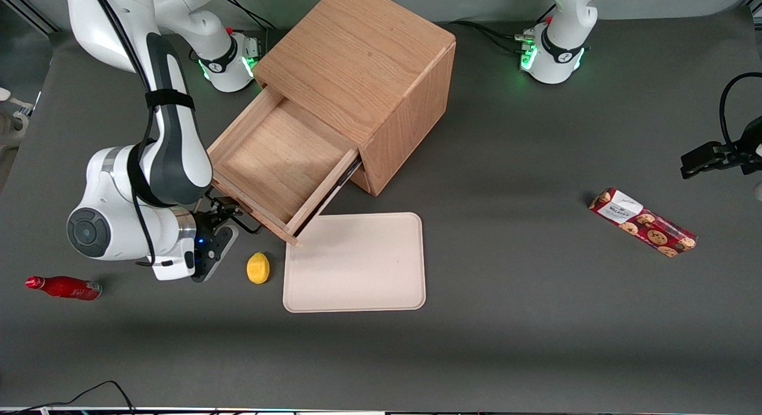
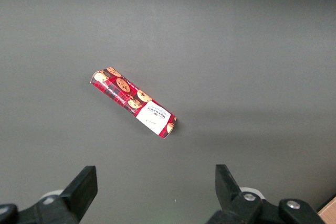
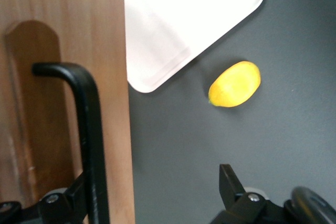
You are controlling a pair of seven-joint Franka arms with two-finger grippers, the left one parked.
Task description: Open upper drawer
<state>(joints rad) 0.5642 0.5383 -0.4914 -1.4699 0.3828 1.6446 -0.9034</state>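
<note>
- Upper drawer point(image 1: 280, 165): light oak, wide and shallow, pulled well out of the cabinet point(image 1: 369, 75). Inside bare wood, nothing in it.
- Drawer front point(image 3: 63, 98) is a flat wooden panel. Thin black bar handle point(image 3: 86, 129) bends away from the panel at its end and runs along it.
- Landmark: the cabinet, a wooden cube set at an angle on the grey table point(image 1: 506, 343). The drawer juts from its front, toward the working arm's end of the table and nearer the front camera than the cabinet body.
- Drawer's front corner overhangs the tray point(image 1: 357, 263) edge.
- Gripper point(image 1: 221, 215) sits right at the drawer front, by the handle. Fingers point(image 3: 231, 184) spread apart; the handle bar passes just beside one of them, the other is out over bare table. Not clamped on anything.
- Count: one cabinet, one drawer seen pulled out, one handle in sight.
- One tray, pale pink, rounded corners, flat on the table in front of the cabinet, nearer the front camera.
- One lemon point(image 1: 258, 268), yellow, just beside the tray, near the gripper.
- One red bottle point(image 1: 62, 287), lying on its side, well apart from the cabinet toward the working arm's end.
- One cookie pack point(image 1: 643, 222), red with biscuit pictures, well apart from the cabinet toward the parked arm's end.
</note>
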